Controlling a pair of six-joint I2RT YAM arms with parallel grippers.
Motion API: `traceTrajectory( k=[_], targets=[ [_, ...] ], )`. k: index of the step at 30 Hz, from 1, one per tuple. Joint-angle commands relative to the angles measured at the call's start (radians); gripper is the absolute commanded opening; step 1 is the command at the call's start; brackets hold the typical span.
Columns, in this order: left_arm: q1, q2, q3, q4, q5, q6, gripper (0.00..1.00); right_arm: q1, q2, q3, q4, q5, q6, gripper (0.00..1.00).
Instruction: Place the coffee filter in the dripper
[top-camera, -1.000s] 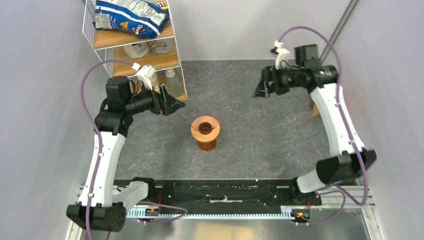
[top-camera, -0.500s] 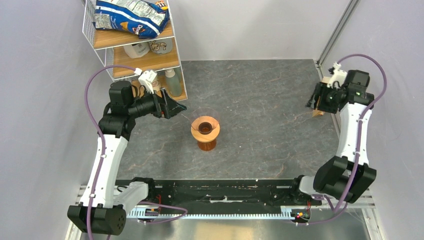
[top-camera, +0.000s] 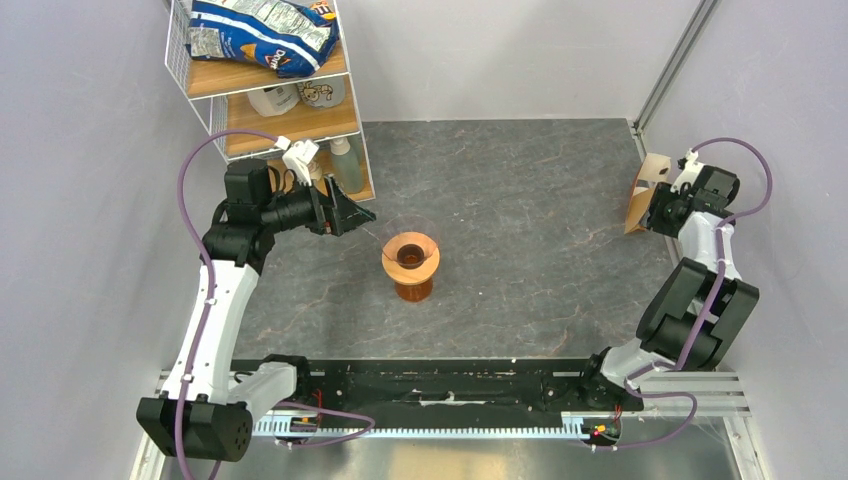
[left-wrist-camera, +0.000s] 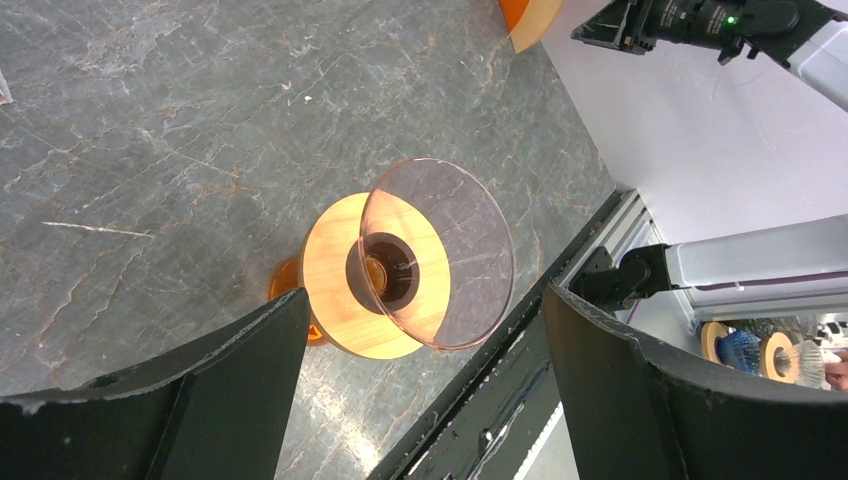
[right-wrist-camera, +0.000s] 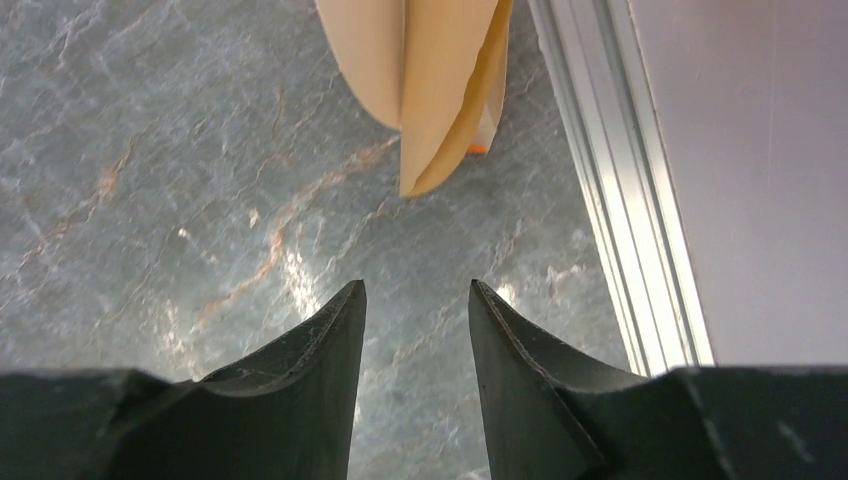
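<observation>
Up at the far left stands a white wire shelf (top-camera: 290, 125), a blue chip bag (top-camera: 262, 30) on its top board and plastic bottles (top-camera: 345, 165) on the lower ones. Just in front of it the left gripper (top-camera: 352, 213) hangs in the air with its jaws spread wide, nothing between them; its own camera looks down between the two dark fingers (left-wrist-camera: 230, 390) at the grey marbled table (left-wrist-camera: 150, 120).

Near the middle of the table is the dripper (top-camera: 411, 255), a pale wooden ring with a dark centre hole (left-wrist-camera: 385, 270). It sits on an amber-orange glass vessel (top-camera: 413, 291), which shows only as a sliver past the ring's edge in the left wrist view. A clear glass cone (left-wrist-camera: 440, 250) rises out of the hole, and there is no paper inside it.

Well away, at the table's far right edge, is the coffee filter (top-camera: 637, 195), tan paper standing on edge beside the aluminium rail (right-wrist-camera: 600, 180). Its folds hang down into the top of the right wrist view (right-wrist-camera: 430, 70), and something small and orange peeks out behind them (I cannot tell what it is). The right gripper (top-camera: 652, 214) is just beside the filter but not touching it. Its fingertips (right-wrist-camera: 345, 310) are parted by a narrow gap and hold nothing; bare stone shows between them.
</observation>
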Motion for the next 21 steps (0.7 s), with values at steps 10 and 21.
traceTrajectory(
  k=[10,21],
  targets=[
    [0.000,0.031,0.041,0.016,0.016,-0.032,0.93,-0.004,0.191,0.082,0.202,-0.001,0.017,0.54],
    [0.000,0.044,0.041,0.014,0.010,-0.024,0.93,-0.002,0.299,0.135,0.243,-0.051,0.054,0.55]
  ],
)
